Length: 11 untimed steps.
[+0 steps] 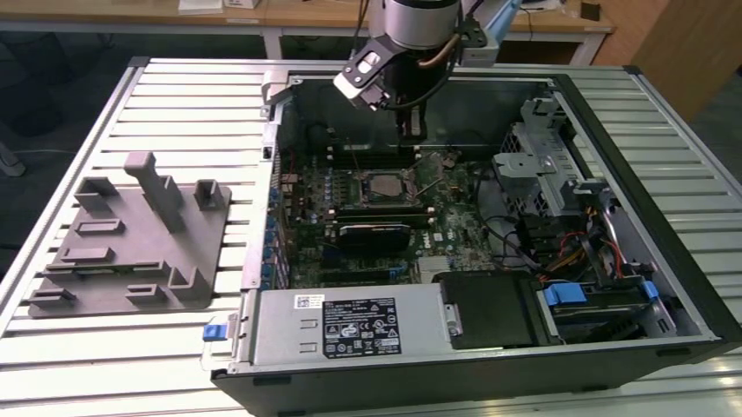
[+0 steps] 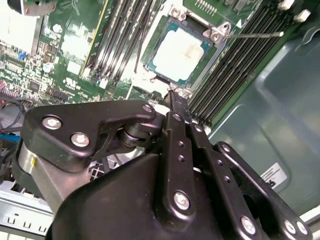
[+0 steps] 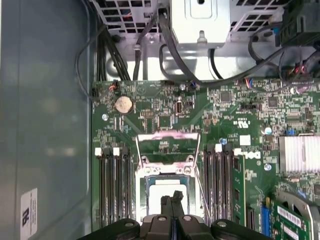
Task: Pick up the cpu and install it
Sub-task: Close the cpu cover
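Claw fingers pressed together, gripping nothing, poised close over small silvery-grey square cpu. Cpu lies flat in dark square socket of green motherboard; metal retaining frame hinged open. Exterior view: grey plastic fixture tray at nine o'clock of open black computer case, on slatted metal table.

The arm hangs down from above with its wrist tilted; the gripper points straight downward; its two slim fingers are pressed flat together, tip to tip
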### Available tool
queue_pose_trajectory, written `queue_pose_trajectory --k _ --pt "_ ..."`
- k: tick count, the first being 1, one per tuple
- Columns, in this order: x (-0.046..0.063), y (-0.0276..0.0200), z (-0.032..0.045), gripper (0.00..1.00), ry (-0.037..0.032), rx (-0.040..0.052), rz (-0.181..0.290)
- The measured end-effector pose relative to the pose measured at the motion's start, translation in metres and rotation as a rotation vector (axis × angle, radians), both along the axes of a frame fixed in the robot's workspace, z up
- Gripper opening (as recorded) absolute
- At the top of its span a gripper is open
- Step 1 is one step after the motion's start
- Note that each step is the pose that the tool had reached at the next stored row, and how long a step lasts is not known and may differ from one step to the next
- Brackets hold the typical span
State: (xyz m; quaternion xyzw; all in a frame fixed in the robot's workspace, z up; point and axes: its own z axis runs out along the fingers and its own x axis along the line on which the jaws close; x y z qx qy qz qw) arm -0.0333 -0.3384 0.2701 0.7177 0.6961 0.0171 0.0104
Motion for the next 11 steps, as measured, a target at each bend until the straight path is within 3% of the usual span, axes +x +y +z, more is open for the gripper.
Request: queue_pose_trajectory --k 11 --pt "0.02 0.0 0.0 0.11 0.0 0.0 0.0"
